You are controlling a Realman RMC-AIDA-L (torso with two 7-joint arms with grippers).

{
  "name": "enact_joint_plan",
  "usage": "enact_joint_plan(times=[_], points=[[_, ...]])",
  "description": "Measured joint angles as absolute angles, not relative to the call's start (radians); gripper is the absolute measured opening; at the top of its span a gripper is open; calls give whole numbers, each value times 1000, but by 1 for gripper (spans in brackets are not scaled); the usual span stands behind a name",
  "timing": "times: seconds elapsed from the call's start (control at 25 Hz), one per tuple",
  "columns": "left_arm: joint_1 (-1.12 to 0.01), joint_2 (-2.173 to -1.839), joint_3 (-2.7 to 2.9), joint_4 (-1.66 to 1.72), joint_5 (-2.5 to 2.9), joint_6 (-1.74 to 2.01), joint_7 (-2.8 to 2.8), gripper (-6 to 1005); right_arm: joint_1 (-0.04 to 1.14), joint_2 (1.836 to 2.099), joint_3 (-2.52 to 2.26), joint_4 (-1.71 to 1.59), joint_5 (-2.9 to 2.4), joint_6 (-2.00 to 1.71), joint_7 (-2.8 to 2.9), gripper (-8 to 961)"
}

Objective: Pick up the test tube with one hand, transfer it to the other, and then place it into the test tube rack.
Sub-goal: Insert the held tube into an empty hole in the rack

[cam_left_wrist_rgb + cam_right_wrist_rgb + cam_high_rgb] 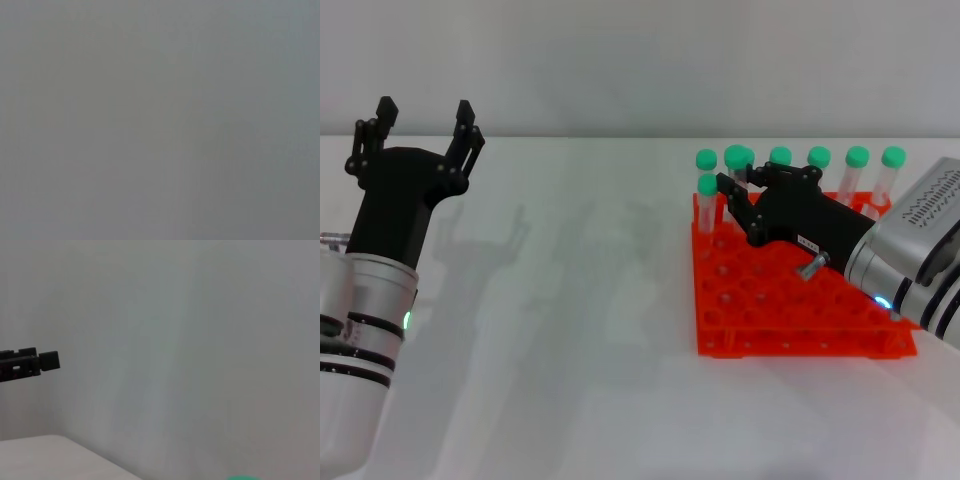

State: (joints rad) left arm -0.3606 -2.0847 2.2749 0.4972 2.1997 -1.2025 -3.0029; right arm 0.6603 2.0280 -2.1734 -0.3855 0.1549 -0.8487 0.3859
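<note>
Left wrist view: uniform grey field, nothing resolvable.

Right wrist view: only a sliver of a green cap (pixel 242 478) shows, cut off by the frame edge; a black end effector part (pixel 30 363) enters from the side, the rest out of frame.

Head view: right end effector (pixel 732 195) covers part of the test tube rack (pixel 800 335) and the lower bodies of several tubes. It grips the test tube (pixel 738 170). Both arms are cut off at the frame edges.

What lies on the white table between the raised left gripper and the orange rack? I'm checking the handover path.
Nothing: the head view shows bare white table between the left gripper and the orange plastic rack.
</note>
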Motion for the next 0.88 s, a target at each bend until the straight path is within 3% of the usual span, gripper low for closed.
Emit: enact_joint_plan(times=[0.88], points=[[-365,-2085,2275,491,2200,-1203,-3002,832,653,2028,-2189,-387,194,-854,391,236]])
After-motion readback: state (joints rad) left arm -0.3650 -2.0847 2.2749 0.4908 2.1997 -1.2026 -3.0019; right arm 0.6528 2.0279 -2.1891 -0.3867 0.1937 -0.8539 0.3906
